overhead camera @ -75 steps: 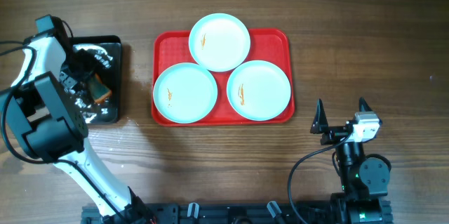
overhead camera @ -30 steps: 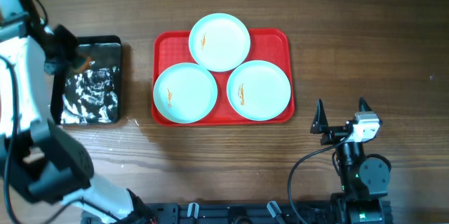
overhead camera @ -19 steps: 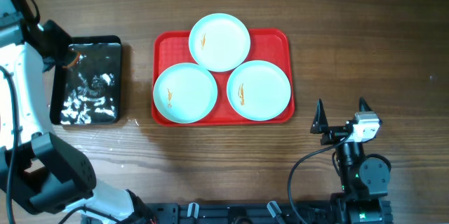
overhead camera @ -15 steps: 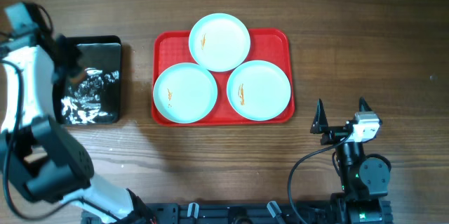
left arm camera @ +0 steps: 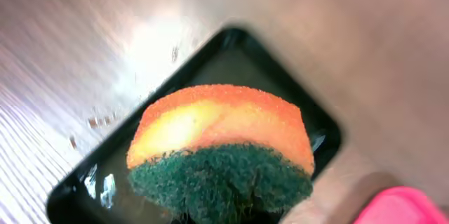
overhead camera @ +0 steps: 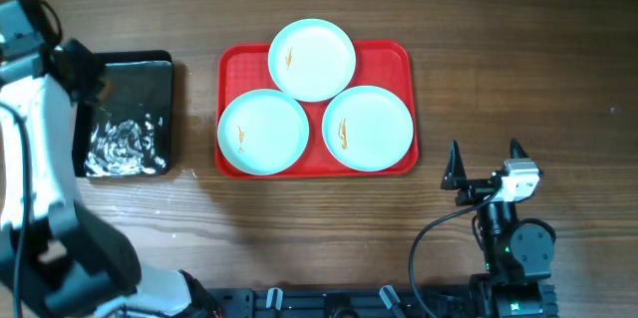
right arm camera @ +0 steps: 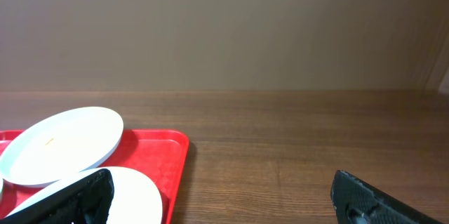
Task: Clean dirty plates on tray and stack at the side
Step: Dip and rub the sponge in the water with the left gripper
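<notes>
Three pale plates lie on the red tray (overhead camera: 392,59): one at the back (overhead camera: 312,59), one front left (overhead camera: 263,132), one front right (overhead camera: 368,127), each with a small orange smear. My left gripper (overhead camera: 92,77) hangs over the far left corner of the black tray (overhead camera: 140,99), shut on an orange sponge (left arm camera: 221,122) with a green scouring side that hides the fingers. My right gripper (overhead camera: 484,154) rests open and empty near the table's front edge, right of the red tray (right arm camera: 168,157). Its wrist view shows the back plate (right arm camera: 63,143) and the front right plate (right arm camera: 133,196).
The glossy black tray stands left of the red tray, with wet foam (overhead camera: 125,149) in its near half. Bare wooden table (overhead camera: 518,49) stretches to the right of and behind the red tray. The left arm's white body (overhead camera: 35,159) runs along the table's left edge.
The left gripper rose out of the black tray with the sponge and now hovers by its far left corner, shifting slightly. The foam in the tray now lies only in its near half. The right arm is unmoved.
</notes>
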